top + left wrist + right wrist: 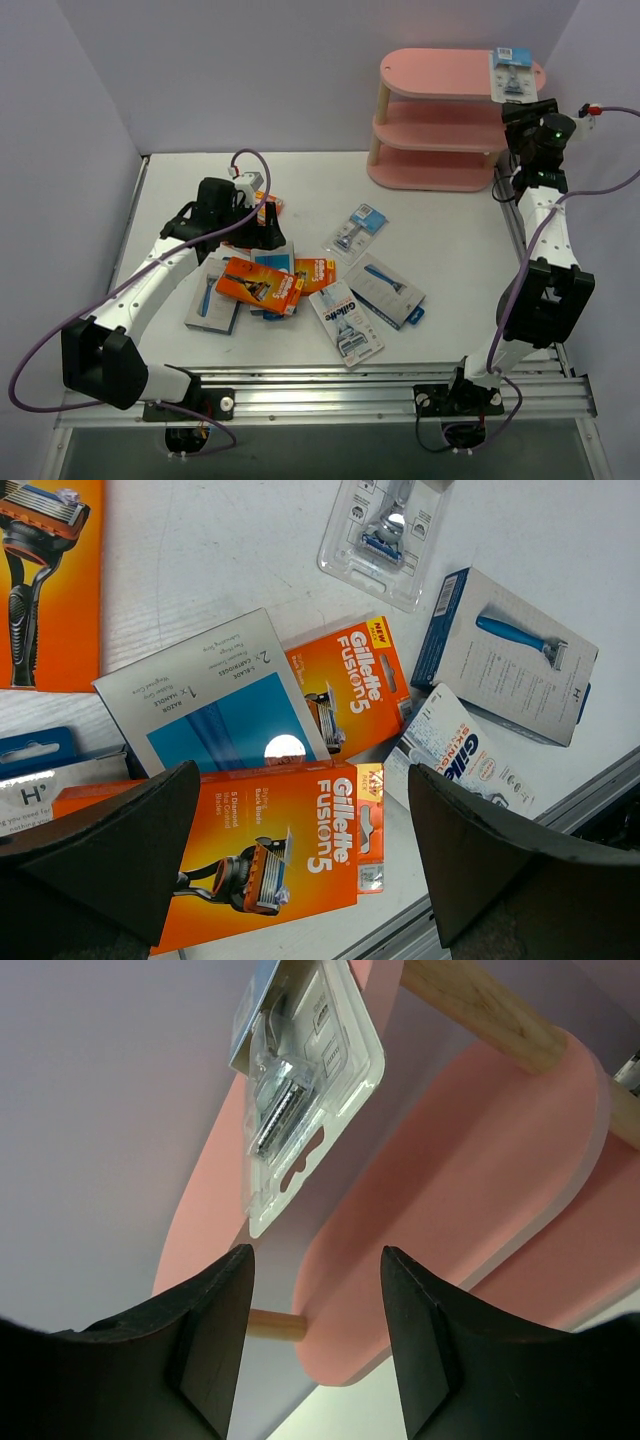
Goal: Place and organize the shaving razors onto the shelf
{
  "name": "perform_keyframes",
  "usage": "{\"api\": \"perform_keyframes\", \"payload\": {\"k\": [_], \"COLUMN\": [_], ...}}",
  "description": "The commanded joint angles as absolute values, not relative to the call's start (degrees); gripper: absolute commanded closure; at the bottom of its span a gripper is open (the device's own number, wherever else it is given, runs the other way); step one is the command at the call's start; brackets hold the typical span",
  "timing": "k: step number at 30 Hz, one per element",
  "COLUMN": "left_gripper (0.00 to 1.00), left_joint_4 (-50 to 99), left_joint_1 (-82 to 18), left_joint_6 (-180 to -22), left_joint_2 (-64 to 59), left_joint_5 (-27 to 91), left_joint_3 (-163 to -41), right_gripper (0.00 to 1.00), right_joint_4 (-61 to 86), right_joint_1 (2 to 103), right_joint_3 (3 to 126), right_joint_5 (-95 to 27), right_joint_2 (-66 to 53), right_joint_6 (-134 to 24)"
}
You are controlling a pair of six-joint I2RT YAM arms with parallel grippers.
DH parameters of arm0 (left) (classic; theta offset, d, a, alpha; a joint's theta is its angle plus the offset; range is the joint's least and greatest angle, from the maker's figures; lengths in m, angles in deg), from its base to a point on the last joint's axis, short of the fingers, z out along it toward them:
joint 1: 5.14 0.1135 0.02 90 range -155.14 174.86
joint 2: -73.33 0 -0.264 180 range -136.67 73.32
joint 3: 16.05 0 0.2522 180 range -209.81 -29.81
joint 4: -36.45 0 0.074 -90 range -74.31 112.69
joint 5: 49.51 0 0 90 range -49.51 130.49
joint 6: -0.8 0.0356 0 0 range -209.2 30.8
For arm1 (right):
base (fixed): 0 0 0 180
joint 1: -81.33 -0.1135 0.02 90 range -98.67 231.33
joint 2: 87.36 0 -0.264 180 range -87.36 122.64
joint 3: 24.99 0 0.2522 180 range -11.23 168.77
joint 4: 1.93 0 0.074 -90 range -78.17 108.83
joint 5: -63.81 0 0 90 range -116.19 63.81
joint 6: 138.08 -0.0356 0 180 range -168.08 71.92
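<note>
The pink shelf (440,72) stands at the 1 o'clock corner of the worktop (460,240), as the top camera sees it. One clear blister card (513,75) with a razor lies flat on the top board, at its 3 o'clock end, and one end of it seems to reach past the edge. The right gripper (318,1260) is at 6 o'clock of this card, just beside the end of the shelf. Its jaws stand moderately apart with nothing between them. In the right wrist view the card is above them and apart from them.

The other packs lie on the worktop in a loose group, spread across its middle. The left gripper (305,800) hovers over this group, its jaws wide and empty.

In the left wrist view, an orange Fusion5 box (290,850) is directly under these jaws. At 11 o'clock of it a white-and-blue pack (215,705) lies partly under it, and a second orange box (350,685) is at 12 o'clock, partly covered by that pack. A Skinguard card (465,760) is near at 3 o'clock. A blue-grey box (510,660) picturing a razor is at 2 o'clock, touching the Skinguard card. A second blister card (385,530) lies further away at 1 o'clock. A larger orange pack (40,580) shows at 10 o'clock, cut by the picture's edge.
</note>
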State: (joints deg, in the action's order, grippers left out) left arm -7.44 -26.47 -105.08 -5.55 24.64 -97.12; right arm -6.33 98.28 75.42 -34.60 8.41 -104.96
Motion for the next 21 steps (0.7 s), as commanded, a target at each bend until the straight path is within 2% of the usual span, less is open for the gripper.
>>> {"api": "perform_keyframes", "payload": {"k": [1, 21], "left_gripper": [0.06, 0.06], "left_joint_4": [-5.0, -4.6], "left_joint_1": [-26.0, -25.4], "left_joint_6": [-104.8, -105.0], "left_joint_2": [-5.4, -6.2], "left_joint_5": [23.4, 22.3], "left_joint_3": [-98.8, -98.8], "right_gripper": [0.50, 0.51], "right_joint_4": [-11.5, -16.0], "right_joint_1": [98.7, 98.6], "right_joint_3": [79.0, 83.0], "right_joint_5": [-34.2, -33.4], "right_joint_2": [9.6, 15.5], "right_joint_6": [-105.9, -108.5]}}
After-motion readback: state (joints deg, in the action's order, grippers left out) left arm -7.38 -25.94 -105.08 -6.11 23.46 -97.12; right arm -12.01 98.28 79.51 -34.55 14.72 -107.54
